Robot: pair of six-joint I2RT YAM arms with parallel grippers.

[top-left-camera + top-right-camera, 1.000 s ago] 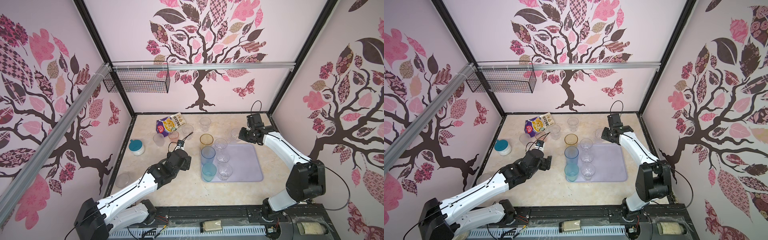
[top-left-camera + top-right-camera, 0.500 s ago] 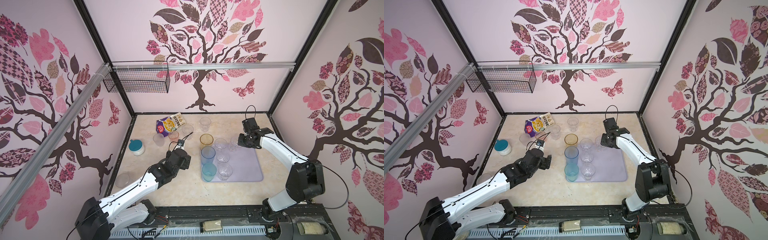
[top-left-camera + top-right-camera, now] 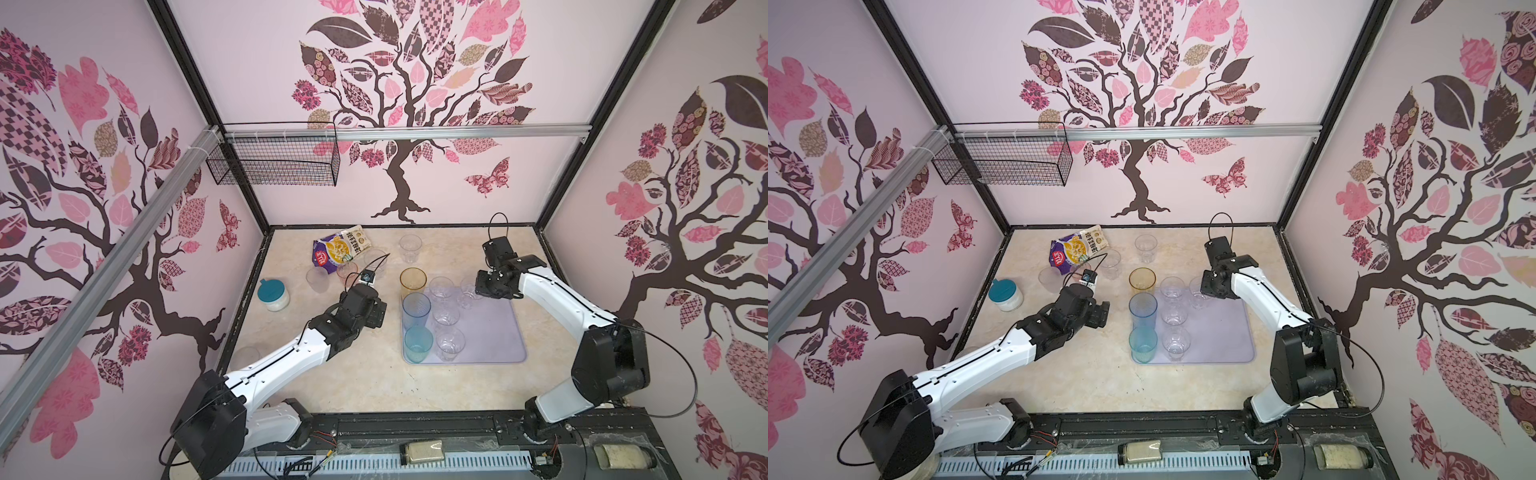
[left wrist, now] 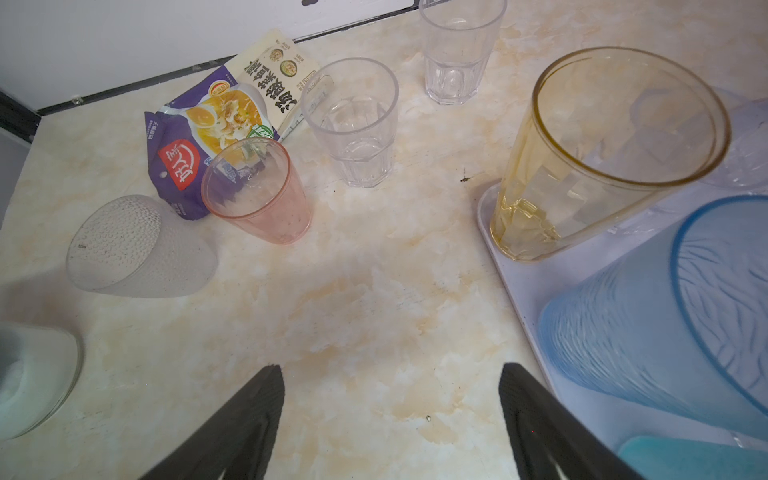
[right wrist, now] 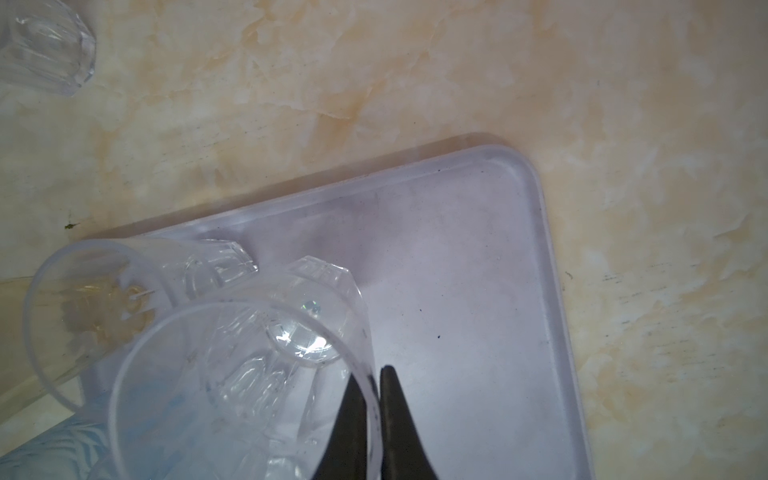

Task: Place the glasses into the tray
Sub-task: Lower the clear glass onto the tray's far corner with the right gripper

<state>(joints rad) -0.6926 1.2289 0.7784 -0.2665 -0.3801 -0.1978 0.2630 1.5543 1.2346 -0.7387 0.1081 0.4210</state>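
The pale-lavender tray [image 3: 490, 328] [image 3: 1221, 332] lies right of centre in both top views. In it stand an amber glass [image 3: 413, 282], a blue glass [image 3: 416, 309], a teal glass [image 3: 418, 343] and three clear ones. My right gripper [image 5: 374, 374] [image 3: 478, 291] is shut on the rim of another clear glass [image 5: 249, 374] [image 3: 468, 293], one finger inside it and one outside. That glass's base is over the tray's [image 5: 478, 270] far part. My left gripper [image 4: 390, 374] [image 3: 376, 313] is open and empty over bare table, left of the tray. A pink glass [image 4: 257, 191] and clear glasses [image 4: 353, 120] stand beyond it.
A snack bag [image 3: 340, 249] lies at the back, with a frosted glass [image 3: 318, 280] close by. A white jar with a teal lid [image 3: 272, 293] stands at the left edge, and a clear glass [image 3: 245, 357] is near the left front. A wire basket [image 3: 274, 166] hangs on the back wall.
My right gripper has carried the clear glass from the table behind the tray's far right corner frontward, over the tray's far edge. The left arm has moved a little too.
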